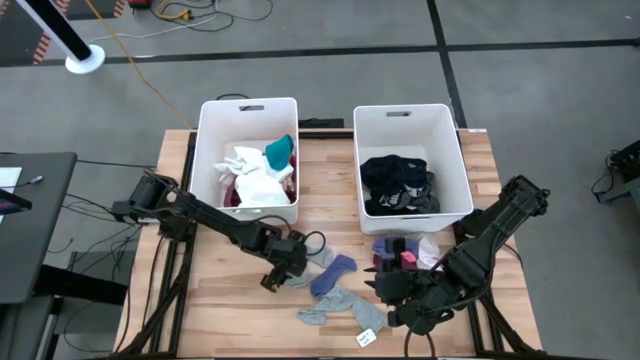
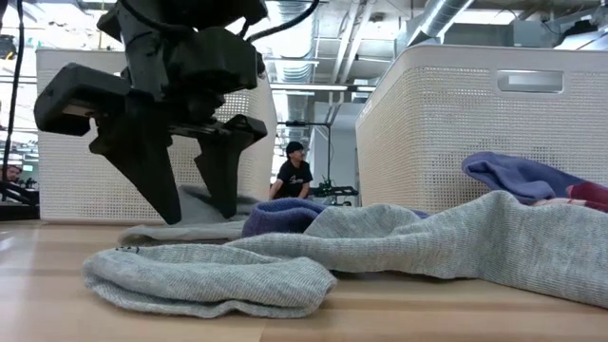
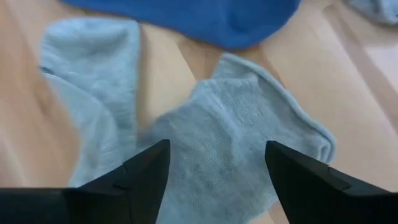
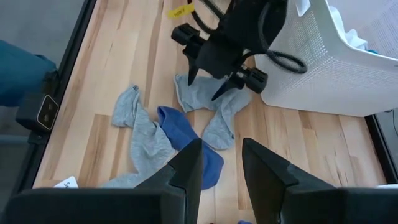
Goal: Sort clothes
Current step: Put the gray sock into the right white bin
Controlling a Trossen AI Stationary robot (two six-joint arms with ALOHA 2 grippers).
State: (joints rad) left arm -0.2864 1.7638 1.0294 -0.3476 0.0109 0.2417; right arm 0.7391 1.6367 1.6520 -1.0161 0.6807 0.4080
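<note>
Left gripper point(image 1: 285, 272), jaws wide, straddles the grey sock point(image 1: 318, 256) just front of the left bin point(image 1: 207, 160). Right gripper point(image 1: 385, 290), jaws slightly open and empty, hovers near the table's front edge.

Surface point(image 1: 230, 300): light wood planks on a black frame, standing on a grey floor point(image 1: 540, 80) crossed by dark seams. Yellow cable point(image 1: 150, 80) runs over the floor toward the surface; white round base point(image 1: 85, 62) with a post at far left. Dark desk point(image 1: 35, 225) beside the surface on the left. Low view: open hall behind, exposed ducts point(image 2: 442, 14) and ceiling lights overhead, a person point(image 2: 294, 171) in a black top standing far back.
</note>
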